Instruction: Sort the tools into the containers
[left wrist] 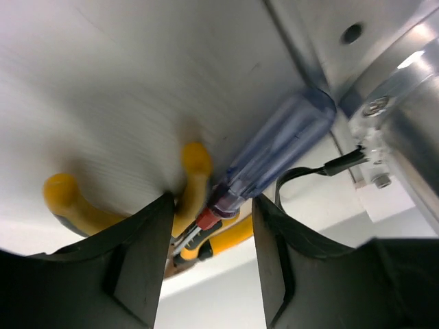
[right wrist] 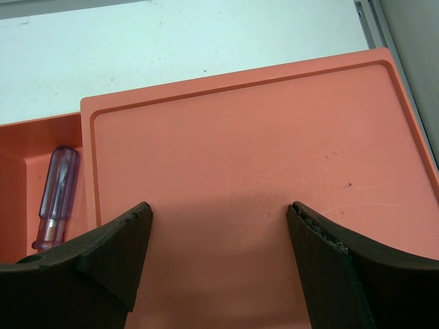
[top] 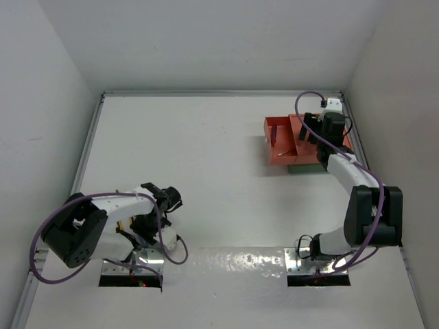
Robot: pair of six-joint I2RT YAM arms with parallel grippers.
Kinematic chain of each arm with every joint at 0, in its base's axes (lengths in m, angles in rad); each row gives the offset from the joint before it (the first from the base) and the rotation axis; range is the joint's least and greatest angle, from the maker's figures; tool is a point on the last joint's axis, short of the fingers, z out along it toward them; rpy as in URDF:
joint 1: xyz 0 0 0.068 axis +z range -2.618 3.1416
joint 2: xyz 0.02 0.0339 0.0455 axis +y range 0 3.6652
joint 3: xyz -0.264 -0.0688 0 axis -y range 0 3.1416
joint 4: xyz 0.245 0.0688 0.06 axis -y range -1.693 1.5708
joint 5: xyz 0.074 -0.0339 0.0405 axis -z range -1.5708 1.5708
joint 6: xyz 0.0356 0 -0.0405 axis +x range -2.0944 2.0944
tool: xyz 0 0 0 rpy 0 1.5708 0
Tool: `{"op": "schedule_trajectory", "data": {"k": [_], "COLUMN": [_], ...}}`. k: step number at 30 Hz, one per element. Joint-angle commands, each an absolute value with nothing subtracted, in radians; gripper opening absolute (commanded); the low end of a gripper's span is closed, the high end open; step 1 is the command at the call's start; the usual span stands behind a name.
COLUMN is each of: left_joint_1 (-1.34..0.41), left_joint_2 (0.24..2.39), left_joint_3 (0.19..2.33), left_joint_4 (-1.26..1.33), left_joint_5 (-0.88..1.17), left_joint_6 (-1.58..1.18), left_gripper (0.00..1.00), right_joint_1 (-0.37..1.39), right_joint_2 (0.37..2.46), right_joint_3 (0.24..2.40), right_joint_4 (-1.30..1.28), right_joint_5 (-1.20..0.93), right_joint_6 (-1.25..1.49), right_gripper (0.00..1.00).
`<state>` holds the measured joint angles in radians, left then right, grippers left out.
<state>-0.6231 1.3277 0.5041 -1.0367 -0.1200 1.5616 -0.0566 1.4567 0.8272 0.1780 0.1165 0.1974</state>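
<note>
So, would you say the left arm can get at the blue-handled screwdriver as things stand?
Probably yes: its fingers stand open either side of the blue-handled screwdriver, though yellow-handled pliers lie close beside it.

Bright, even, diffuse light fills the top view, and the shadows are faint and soft. On the white table (top: 206, 185), well toward its near edge from the orange-red tray (top: 285, 154), a glare patch (top: 247, 260) shines. The right wrist view shows that tray sharp, with a soft shadow between the dark fingers (right wrist: 110, 253) of the right gripper (right wrist: 218, 212). The left wrist view is blurred up close: the yellow plier handles (left wrist: 195, 175) are fuzzy, the table is streaked, and the metal bracket (left wrist: 411, 62) is blown out.
</note>
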Motion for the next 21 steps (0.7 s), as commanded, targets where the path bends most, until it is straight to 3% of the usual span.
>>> {"op": "schedule_trajectory", "data": {"k": [1,6,10,21], "left_joint_1": [-0.630,-0.629,-0.629,-0.617], "left_joint_2": [1.351,1.359,1.361,1.419], "left_joint_3": [0.427,0.465,0.485,0.586], "left_joint_4": [-0.842,-0.801,-0.773,-0.525], "left_joint_5": [-0.110,-0.046,-0.020,0.106], "left_joint_6": [1.549,1.491,1.467,1.342], "left_gripper": [0.47,0.45,0.36,0.34], "right_joint_1": [-0.057,-0.057,-0.057,-0.057], "right_joint_2": [1.525,1.525,1.520,1.511], "right_joint_3": [0.782,0.782,0.779,0.770], "right_joint_4": [-0.057,-0.061,-0.064,-0.069], "right_joint_5": [0.101,0.089,0.092,0.094], "right_joint_6": [0.209,0.218,0.219,0.216], "right_gripper": [0.79,0.79,0.79,0.79]}}
